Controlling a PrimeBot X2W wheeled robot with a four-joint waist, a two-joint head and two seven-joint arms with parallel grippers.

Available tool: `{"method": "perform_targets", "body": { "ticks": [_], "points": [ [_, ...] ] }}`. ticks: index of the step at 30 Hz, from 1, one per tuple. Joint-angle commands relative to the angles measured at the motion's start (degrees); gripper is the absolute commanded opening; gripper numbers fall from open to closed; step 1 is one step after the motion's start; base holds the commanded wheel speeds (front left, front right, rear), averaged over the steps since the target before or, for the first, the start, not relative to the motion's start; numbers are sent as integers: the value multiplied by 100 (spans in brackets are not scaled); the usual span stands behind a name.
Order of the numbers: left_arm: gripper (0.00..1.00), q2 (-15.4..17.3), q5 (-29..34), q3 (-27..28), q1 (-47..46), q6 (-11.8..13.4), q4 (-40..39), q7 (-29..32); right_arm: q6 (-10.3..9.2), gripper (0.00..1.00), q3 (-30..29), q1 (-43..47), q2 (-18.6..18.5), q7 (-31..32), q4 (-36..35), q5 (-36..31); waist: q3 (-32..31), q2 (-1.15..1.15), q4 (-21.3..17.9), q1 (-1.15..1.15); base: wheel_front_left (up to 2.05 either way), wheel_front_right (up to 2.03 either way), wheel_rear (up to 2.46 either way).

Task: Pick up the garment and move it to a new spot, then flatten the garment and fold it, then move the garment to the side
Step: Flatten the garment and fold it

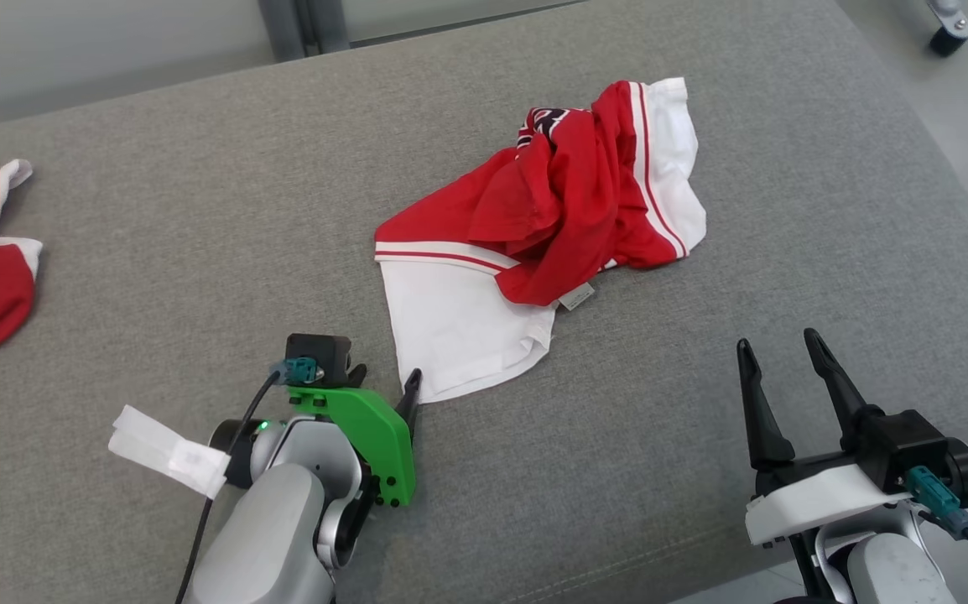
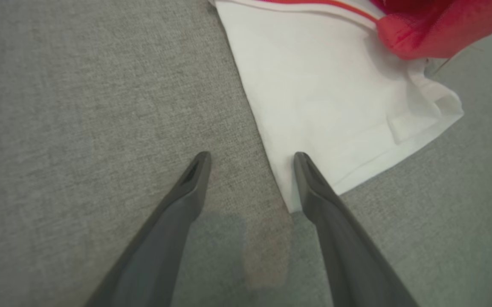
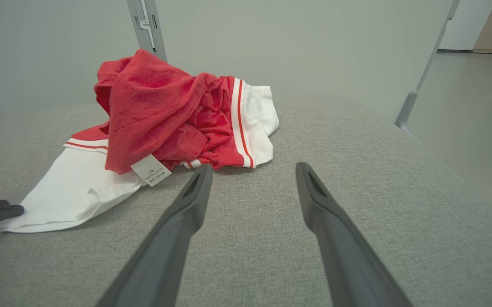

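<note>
Red-and-white garment (image 1: 568, 193), white care tag (image 3: 151, 170) illegible

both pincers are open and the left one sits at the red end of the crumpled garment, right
Not quite. The left pincer sits at the white corner of the garment, not at its red end. The left wrist view shows one finger over the white cloth and the other over the grey surface. The rest holds: the left pincer and the right pincer are both open.
</note>
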Motion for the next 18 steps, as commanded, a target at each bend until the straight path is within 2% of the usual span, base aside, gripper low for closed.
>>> {"method": "perform_targets", "body": {
  "ticks": [1, 2, 4, 5, 10, 13, 18],
  "points": [
    [100, 29, -37, -53, -63, 61, 214, 6, -4, 100, -2, -60, 18, -4, -5, 10, 177, 0, -259, 0, 0, 0, 0],
    [69, 28, -110, -67, -68, 57, 301, -7, -4, 100, -2, -64, 22, -4, -2, 13, 178, 0, -291, 0, 0, 0, 0],
    [18, 12, -242, -146, -55, -20, 421, -29, -4, 100, -11, -63, 32, -4, -4, 11, 165, 0, -334, 0, 0, 0, 0],
    [0, -3, -292, -208, -52, -66, 464, -21, -4, 100, -18, -54, 37, -4, -3, 8, 155, 0, -346, 0, 0, 0, 0],
    [0, 15, -694, -521, 25, -229, 414, -9, -4, 100, -66, 17, 41, -4, 31, -26, 58, 0, -335, 0, 0, 0, 0],
    [0, 21, -931, -717, 68, -237, 270, -84, -4, 100, -66, 34, 43, -4, 46, -42, -30, 0, -283, 0, 0, 0, 0],
    [0, 28, -1253, -707, 89, -204, -85, -314, -4, 100, -56, 95, 41, -4, 65, -47, -187, 0, -206, 0, 0, 0, 0]
  ]
}}
